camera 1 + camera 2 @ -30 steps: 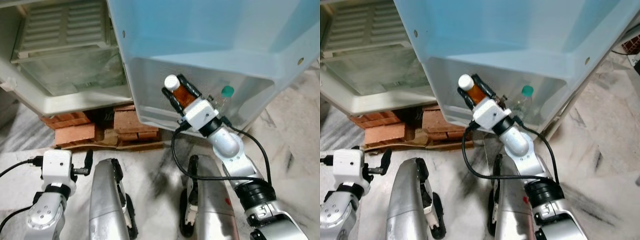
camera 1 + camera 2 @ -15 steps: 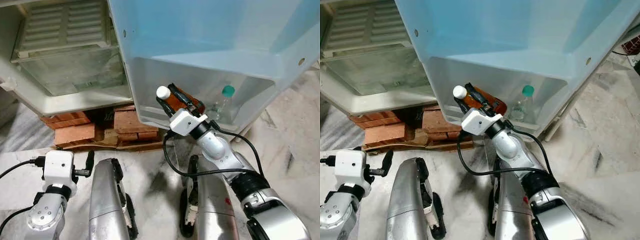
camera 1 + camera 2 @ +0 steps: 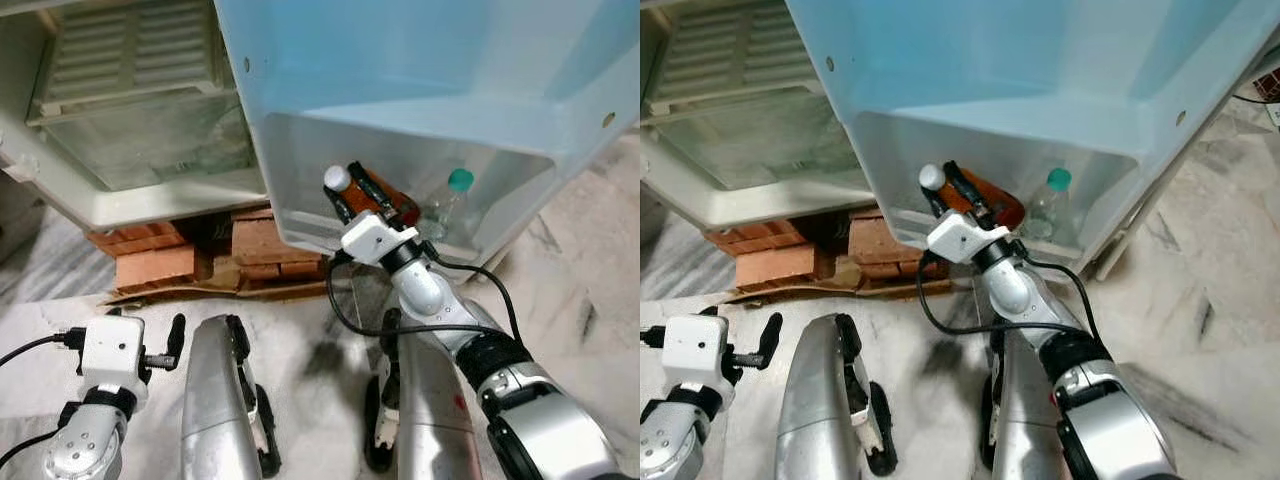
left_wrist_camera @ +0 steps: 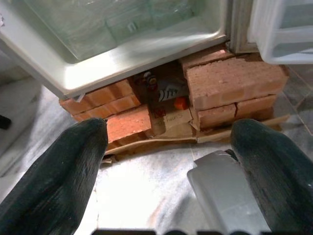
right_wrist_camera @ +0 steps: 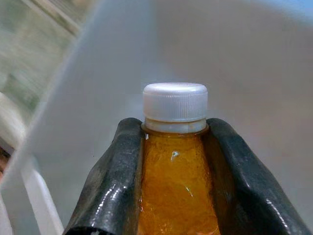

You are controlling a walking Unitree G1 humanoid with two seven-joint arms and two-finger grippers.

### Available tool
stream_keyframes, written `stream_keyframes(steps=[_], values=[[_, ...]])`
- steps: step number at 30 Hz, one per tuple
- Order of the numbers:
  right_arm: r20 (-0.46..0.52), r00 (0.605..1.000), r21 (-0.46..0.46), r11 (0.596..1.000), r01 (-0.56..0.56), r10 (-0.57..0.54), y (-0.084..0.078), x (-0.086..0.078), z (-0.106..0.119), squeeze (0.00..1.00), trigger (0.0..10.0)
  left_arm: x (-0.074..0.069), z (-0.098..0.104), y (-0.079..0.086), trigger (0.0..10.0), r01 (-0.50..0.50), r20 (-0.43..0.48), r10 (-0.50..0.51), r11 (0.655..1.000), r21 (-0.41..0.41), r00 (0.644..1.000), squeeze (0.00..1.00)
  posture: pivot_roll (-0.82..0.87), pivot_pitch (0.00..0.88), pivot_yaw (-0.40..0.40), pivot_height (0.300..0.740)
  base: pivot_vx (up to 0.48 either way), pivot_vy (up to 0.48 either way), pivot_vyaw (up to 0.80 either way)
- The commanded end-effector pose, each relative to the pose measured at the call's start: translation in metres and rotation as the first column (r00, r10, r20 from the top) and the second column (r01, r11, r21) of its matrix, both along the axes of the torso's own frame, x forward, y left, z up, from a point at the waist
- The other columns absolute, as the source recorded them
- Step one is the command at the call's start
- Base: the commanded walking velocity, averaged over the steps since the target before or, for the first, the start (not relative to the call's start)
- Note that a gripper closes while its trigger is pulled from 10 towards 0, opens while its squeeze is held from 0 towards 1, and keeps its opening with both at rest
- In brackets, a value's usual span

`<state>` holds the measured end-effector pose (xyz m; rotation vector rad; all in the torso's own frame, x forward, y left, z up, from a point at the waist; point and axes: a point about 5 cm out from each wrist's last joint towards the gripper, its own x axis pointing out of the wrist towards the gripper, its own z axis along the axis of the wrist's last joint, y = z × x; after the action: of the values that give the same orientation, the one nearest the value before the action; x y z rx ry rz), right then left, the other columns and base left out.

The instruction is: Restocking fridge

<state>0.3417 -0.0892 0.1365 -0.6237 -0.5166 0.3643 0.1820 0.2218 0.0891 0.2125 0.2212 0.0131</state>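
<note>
My right gripper is shut on an orange drink bottle with a white cap. It holds the bottle tilted inside the pale blue fridge door's lower bin, cap toward the fridge body. In the right wrist view the black fingers clamp the bottle's neck on both sides. A clear bottle with a green cap stands in the same bin, further right. My left gripper hangs low at the left, open, facing the bricks under the fridge.
The open fridge body shows a glass shelf and a vented drawer. It rests on red bricks with cardboard below. My silver legs stand on the marble floor.
My right gripper has carried the orange bottle down from in front of the door and into the lower bin, tilting it. The left arm has shifted slightly.
</note>
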Motion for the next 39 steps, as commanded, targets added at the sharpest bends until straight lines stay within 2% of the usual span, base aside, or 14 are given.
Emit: stream_keyframes(steps=[1, 6, 9, 11, 15, 17, 26, 29, 35, 36, 37, 38, 39], values=[[-0.165, 0.984, 0.037, 0.996, 0.079, -0.072, -0.010, -0.004, -0.030, 0.00, 10.0, -0.007, -0.001, 0.003, 10.0, -0.002, -0.032, 0.003, 1.000, 0.018, 0.999, 0.00, 0.18, 0.336, 0.074, 0.513, 0.000, 0.000, 0.00], [-0.228, 0.965, 0.066, 0.987, 0.147, -0.129, -0.020, -0.001, -0.036, 0.00, 10.0, -0.008, -0.001, 0.003, 10.0, 0.001, -0.038, 0.000, 1.000, 0.018, 0.999, 0.00, 0.18, 0.341, 0.075, 0.513, 0.000, 0.000, 0.00], [-0.280, 0.937, 0.079, 0.968, 0.240, -0.209, -0.034, 0.004, -0.039, 0.00, 10.0, -0.008, -0.002, 0.003, 10.0, 0.004, -0.043, -0.003, 1.000, 0.015, 0.999, 0.00, 0.18, 0.342, 0.072, 0.513, 0.000, 0.000, 0.00], [-0.295, 0.921, 0.078, 0.954, 0.289, -0.255, -0.043, 0.008, -0.038, 0.00, 10.0, -0.008, -0.002, 0.002, 10.0, 0.005, -0.045, -0.004, 1.000, 0.013, 0.999, 0.00, 0.18, 0.339, 0.070, 0.513, 0.000, 0.000, 0.00], [-0.301, 0.908, 0.077, 0.942, 0.327, -0.291, -0.050, 0.010, -0.037, 0.00, 10.0, -0.006, -0.002, 0.002, 10.0, 0.005, -0.046, -0.005, 1.000, 0.012, 0.999, 0.00, 0.18, 0.331, 0.068, 0.513, 0.000, 0.000, 0.00], [-0.299, 0.889, 0.082, 0.919, 0.385, -0.346, -0.061, 0.013, -0.034, 0.00, 10.0, -0.004, -0.003, 0.002, 10.0, 0.006, -0.045, -0.005, 1.000, 0.012, 0.999, 0.00, 0.17, 0.322, 0.067, 0.513, 0.000, 0.000, 0.00], [-0.301, 0.833, 0.056, 0.863, 0.501, -0.464, -0.086, 0.016, -0.032, 0.00, 10.0, 0.002, -0.004, 0.003, 10.0, 0.011, -0.044, -0.010, 1.000, 0.016, 0.999, 0.00, 0.16, 0.292, 0.074, 0.513, 0.000, 0.000, 0.00], [-0.294, 0.793, 0.044, 0.821, 0.569, -0.533, -0.102, 0.017, -0.029, 0.00, 10.0, 0.006, -0.003, 0.002, 10.0, 0.018, -0.044, -0.017, 1.000, 0.018, 0.999, 0.00, 0.16, 0.287, 0.078, 0.513, 0.000, 0.000, 0.00], [-0.320, 0.752, 0.075, 0.776, 0.626, -0.576, -0.117, 0.018, -0.026, 0.00, 10.0, 0.010, -0.005, 0.003, 10.0, 0.028, -0.049, -0.027, 0.999, 0.021, 0.998, 0.00, 0.15, 0.272, 0.092, 0.513, 0.000, 0.000, 0.00], [-0.323, 0.744, 0.082, 0.766, 0.638, -0.585, -0.120, 0.018, -0.026, 0.18, 10.0, 0.011, -0.006, 0.003, 10.0, 0.031, -0.052, -0.030, 0.999, 0.021, 0.998, 0.00, 0.15, 0.269, 0.094, 0.513, 0.000, 0.000, 0.00], [-0.327, 0.741, 0.086, 0.762, 0.642, -0.587, -0.121, 0.017, -0.026, 0.18, 10.0, 0.011, -0.007, 0.003, 10.0, 0.032, -0.054, -0.031, 0.999, 0.021, 0.998, 0.00, 0.15, 0.269, 0.094, 0.513, 0.000, 0.000, 0.00], [-0.326, 0.734, 0.086, 0.754, 0.651, -0.596, -0.124, 0.017, -0.025, 1.00, 10.0, 0.011, -0.007, 0.003, 10.0, 0.034, -0.055, -0.032, 0.999, 0.021, 0.998, 0.00, 0.15, 0.268, 0.095, 0.513, 0.000, 0.000, 0.00], [-0.322, 0.728, 0.083, 0.748, 0.659, -0.606, -0.126, 0.018, -0.025, 1.00, 10.0, 0.011, -0.007, 0.003, 10.0, 0.035, -0.055, -0.033, 0.999, 0.022, 0.998, 0.00, 0.15, 0.268, 0.095, 0.513, 0.000, 0.000, 0.00]])
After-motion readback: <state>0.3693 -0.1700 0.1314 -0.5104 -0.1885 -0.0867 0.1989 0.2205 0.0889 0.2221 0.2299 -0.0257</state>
